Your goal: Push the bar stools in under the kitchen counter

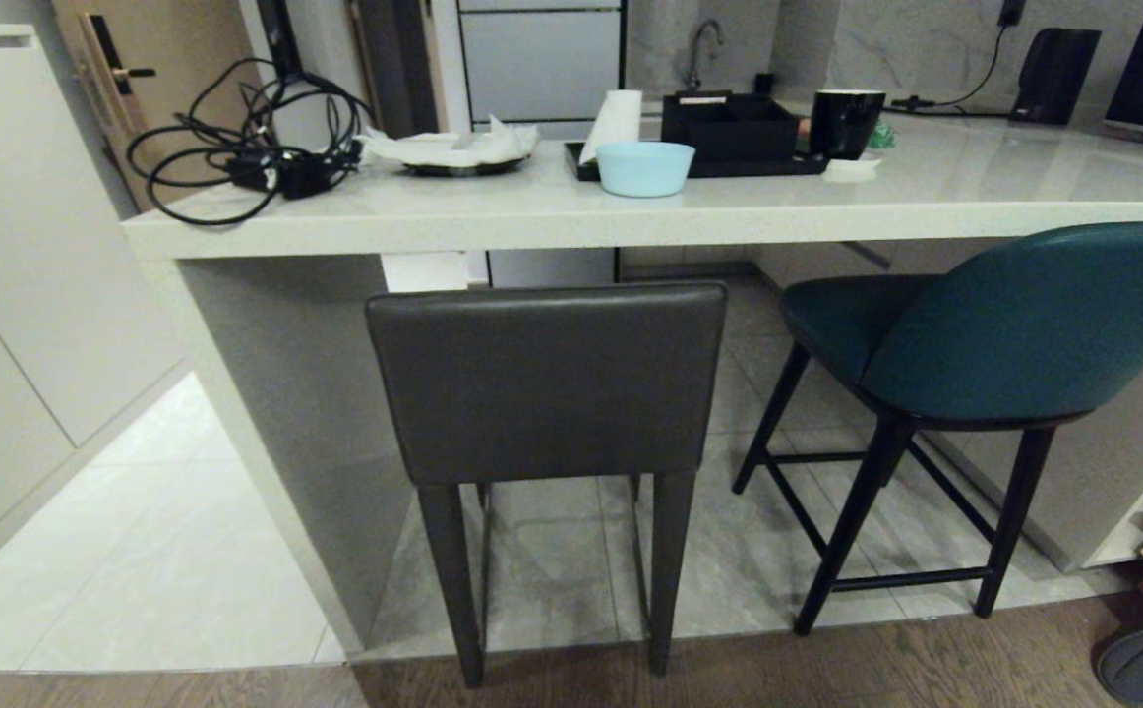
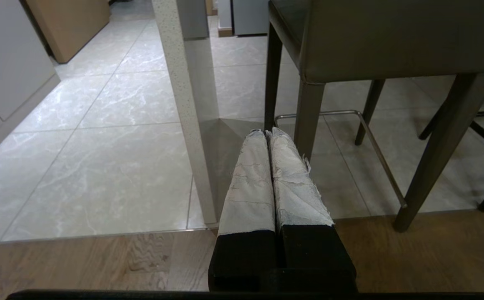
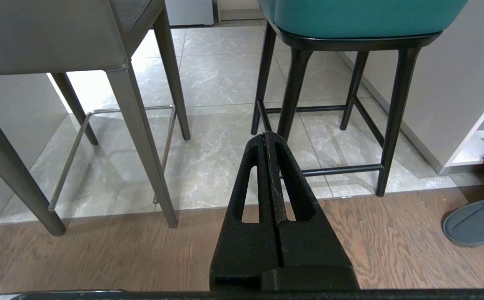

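I see the grey-brown stool (image 1: pixel 544 393) standing at the table's (image 1: pixel 631 211) front edge near its left corner, backrest toward me, rear legs on the wood floor (image 1: pixel 827 669). The teal stool (image 1: pixel 1004 324) stands toward the right end, angled (seat partly under the slab). My left hand (image 2: pixel 265 132) and right hand (image 3: pixel 265 135) hang low before the stools, fingers pressed together, holding nothing.

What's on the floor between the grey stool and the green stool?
Nothing. In the head view, only bare tile floor shows between the grey stool and the green stool.
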Robot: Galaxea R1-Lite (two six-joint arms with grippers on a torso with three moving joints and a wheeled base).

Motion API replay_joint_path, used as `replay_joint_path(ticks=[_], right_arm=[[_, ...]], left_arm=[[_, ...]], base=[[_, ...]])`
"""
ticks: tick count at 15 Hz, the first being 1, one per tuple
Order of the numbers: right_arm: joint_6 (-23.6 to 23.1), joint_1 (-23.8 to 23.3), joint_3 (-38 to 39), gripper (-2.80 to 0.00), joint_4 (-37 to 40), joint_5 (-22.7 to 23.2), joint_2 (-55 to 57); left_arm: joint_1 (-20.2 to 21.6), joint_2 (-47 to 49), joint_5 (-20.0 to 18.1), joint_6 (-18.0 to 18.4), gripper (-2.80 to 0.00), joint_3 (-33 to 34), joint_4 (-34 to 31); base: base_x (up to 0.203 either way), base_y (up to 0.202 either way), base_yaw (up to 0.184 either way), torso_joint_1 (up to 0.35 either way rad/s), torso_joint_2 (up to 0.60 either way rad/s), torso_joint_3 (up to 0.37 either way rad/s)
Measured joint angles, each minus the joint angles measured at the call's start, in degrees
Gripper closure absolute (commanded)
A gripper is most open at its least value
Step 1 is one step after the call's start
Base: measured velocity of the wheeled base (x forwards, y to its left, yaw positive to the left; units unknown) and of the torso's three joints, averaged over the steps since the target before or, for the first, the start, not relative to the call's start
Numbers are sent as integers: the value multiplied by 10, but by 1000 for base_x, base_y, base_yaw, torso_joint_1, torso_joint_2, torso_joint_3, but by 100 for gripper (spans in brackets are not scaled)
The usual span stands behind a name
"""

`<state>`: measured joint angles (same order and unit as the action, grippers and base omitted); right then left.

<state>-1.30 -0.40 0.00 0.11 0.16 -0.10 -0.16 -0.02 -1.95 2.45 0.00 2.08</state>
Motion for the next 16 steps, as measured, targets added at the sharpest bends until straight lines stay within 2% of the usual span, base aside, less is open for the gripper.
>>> replay_joint_path(ticks=[4,7,16], right_arm=[[0,0,0,0,0,0,0],[0,0,0,0,0,0,0],[3,0,0,0,0,0,0]], left_arm=[[0,0,1,-6,0,0,0],[0,0,1,-6,0,0,-1],[0,0,5,-7,0,0,0]], base=[[0,0,0,0,0,0],[0,0,0,65,-184,-197],[0,0,0,171,-471,-286]])
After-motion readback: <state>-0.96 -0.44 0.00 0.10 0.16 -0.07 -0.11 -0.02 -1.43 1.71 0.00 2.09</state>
